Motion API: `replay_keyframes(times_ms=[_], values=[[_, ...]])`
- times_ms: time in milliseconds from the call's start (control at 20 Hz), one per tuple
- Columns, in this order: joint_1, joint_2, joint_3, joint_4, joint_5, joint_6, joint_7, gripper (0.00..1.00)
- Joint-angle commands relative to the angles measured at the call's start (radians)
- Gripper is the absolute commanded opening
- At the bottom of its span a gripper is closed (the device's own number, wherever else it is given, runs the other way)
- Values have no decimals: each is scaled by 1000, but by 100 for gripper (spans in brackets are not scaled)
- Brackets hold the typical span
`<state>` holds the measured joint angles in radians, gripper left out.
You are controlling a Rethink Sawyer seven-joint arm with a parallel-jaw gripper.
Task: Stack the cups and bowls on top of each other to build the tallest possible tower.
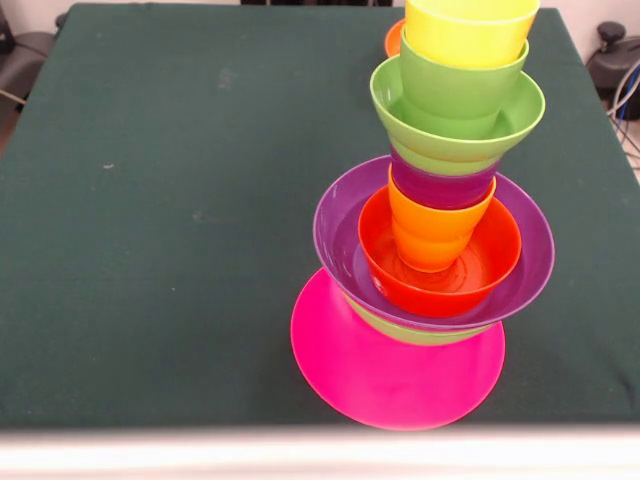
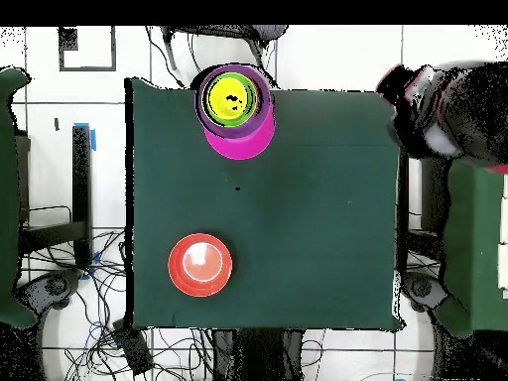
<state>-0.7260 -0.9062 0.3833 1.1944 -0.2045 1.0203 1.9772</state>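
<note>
Tower [image 1: 440,220] sits at one counter [image 1: 150,200] edge, close to a corner. Seen from the front, bottom up: flat pink plate as base, a green sliver [image 1: 420,332] above it, purple bowl [image 1: 340,240], red bowl [image 1: 440,280], orange cup [image 1: 435,230], purple cup [image 1: 440,185], green bowl [image 1: 400,105], green cup [image 1: 450,85], yellow cup [image 1: 465,35] on top.

Column leans: upper pieces sit visibly off-centre from the pink base, likely partly camera angle.

One red bowl [image 2: 200,264] is loose on the counter, well apart from the tower, near the opposite edge; it looks upright, though that is not certain.

Pincer can't be clearly made out in either view, so spread or pressed together can't be told. A dark blurred shape [image 2: 446,109] off one counter corner in the overhead view can't be identified for certain.

Step in hand, by judgement: fetch the loose bowl and cap the tower.
- Grip it by the rim.
- Approach the tower from straight above; any sideways contact likely topples it.
- Centre over the yellow cup, lower slowly, release only once seated.
- Retreat vertically.

Risk: wide bowl on a narrow cup mouth, so off-centre placement probably tips the top.
</note>
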Motion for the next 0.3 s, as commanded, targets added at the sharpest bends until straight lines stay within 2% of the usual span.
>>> replay_keyframes(times_ms=[50, 300], values=[[-33, 50, 79, 291, -60, -144, -277, 100], [-71, 113, 112, 314, -80, -188, -294, 100]])
